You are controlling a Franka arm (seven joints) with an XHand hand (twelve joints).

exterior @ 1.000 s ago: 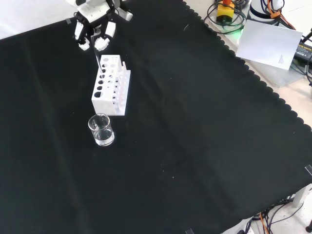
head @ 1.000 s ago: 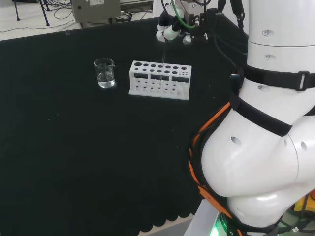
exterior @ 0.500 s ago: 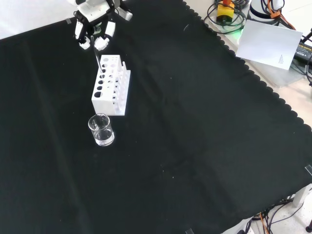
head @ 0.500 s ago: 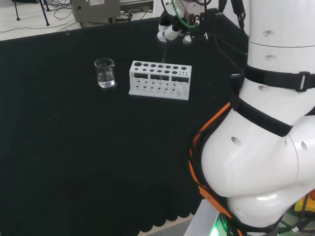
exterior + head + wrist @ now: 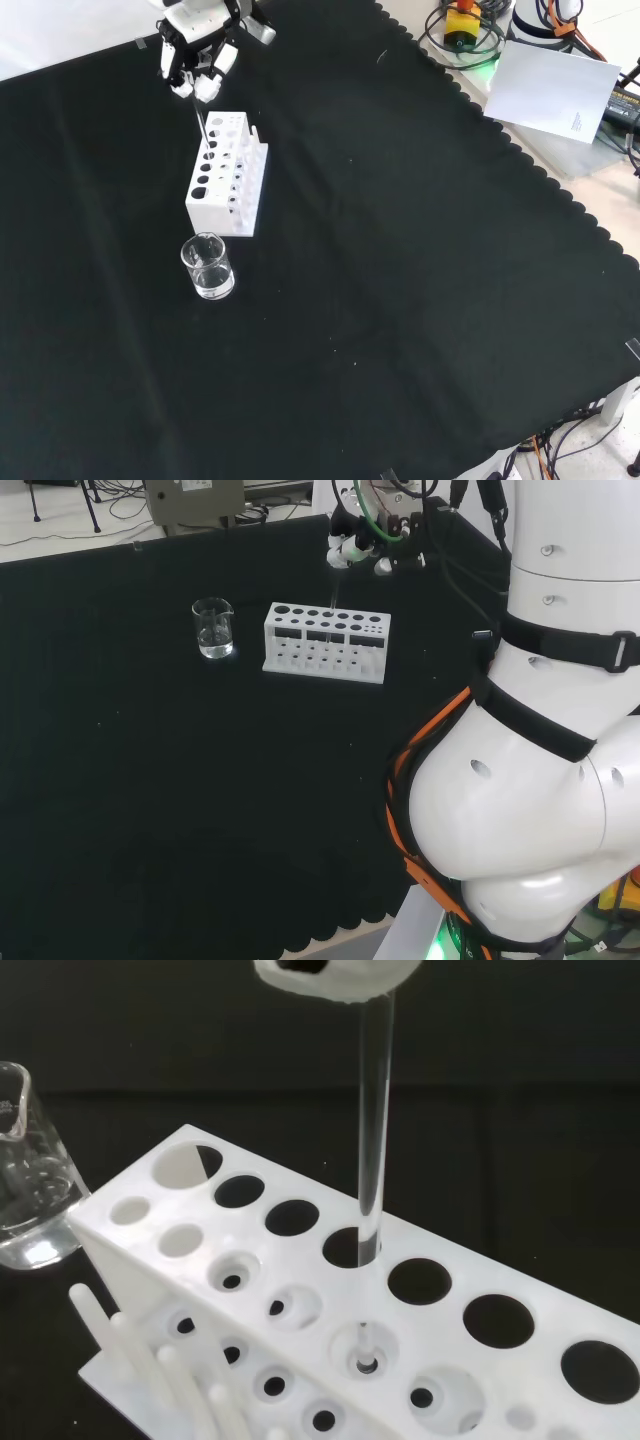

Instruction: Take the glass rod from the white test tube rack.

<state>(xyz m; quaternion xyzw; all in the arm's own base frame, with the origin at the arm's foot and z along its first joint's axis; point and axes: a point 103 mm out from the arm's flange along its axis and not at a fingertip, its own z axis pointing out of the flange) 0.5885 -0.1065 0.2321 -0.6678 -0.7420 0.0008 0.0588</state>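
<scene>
The white test tube rack (image 5: pixel 325 642) (image 5: pixel 226 176) lies on the black cloth with two rows of round holes in its top. My hand (image 5: pixel 361 542) (image 5: pixel 199 62) hovers above the rack's far end, fingers curled and pinching the top of the clear glass rod (image 5: pixel 337 584) (image 5: pixel 199 122). In the wrist view the rod (image 5: pixel 373 1140) hangs upright from a white fingertip (image 5: pixel 335 975), and its lower end sits in a middle hole of the rack (image 5: pixel 470 1260), below the top plate.
A small clear glass beaker (image 5: pixel 213 628) (image 5: pixel 207 267) (image 5: pixel 25 1185) stands just beyond the rack's other end, close to it. The arm's big white links (image 5: pixel 530 780) stand at the right of the head view. Papers and cables (image 5: pixel 555 85) lie past the cloth's scalloped edge.
The hand has stayed at the same height with the rod pinched in it, so the rod stands as high as before in its hole. Rack and beaker stay where they were.
</scene>
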